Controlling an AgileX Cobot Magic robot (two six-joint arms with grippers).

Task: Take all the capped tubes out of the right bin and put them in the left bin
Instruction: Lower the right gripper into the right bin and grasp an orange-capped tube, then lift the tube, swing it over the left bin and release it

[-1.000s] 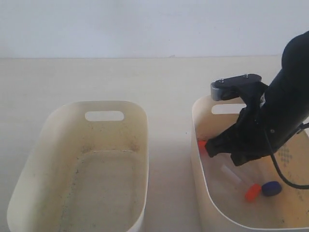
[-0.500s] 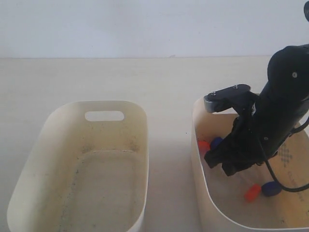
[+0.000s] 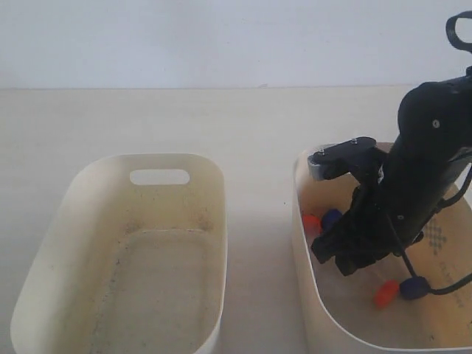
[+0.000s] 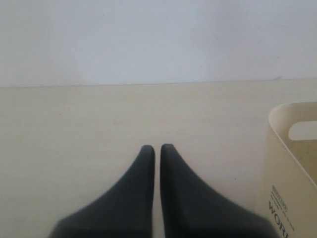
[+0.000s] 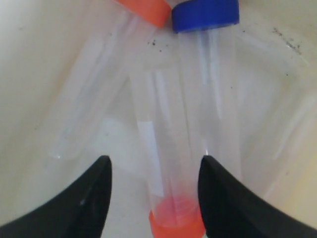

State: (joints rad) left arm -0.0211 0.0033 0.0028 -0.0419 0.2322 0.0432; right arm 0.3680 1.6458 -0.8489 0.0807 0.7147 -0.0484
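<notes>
The right bin (image 3: 304,243) holds several capped tubes. An orange cap (image 3: 311,221) and a blue cap (image 3: 331,217) lie against its left wall, and another orange cap (image 3: 383,293) and blue cap (image 3: 414,287) lie further forward. My right gripper (image 3: 345,258) reaches down inside this bin. In the right wrist view it (image 5: 154,166) is open, and a clear tube with an orange cap (image 5: 176,223) lies between its fingers (image 5: 91,198). A blue-capped tube (image 5: 205,14) and an orange-capped one (image 5: 143,10) lie just beyond. The left bin (image 3: 214,177) is empty. My left gripper (image 4: 157,148) is shut, empty, over bare table.
The dot diamond (image 3: 436,237) shows on the right bin's inner wall beside the arm. A black cable (image 3: 442,284) hangs from the right arm into the bin. A cream tub's outer wall (image 4: 292,163) with printed lettering stands beside the left gripper. A pale wall runs behind the table.
My right arm has sunk lower into the right bin and drawn back a little, uncovering the blue cap beside the orange one at the left wall. The tubes and the left bin have not moved.
</notes>
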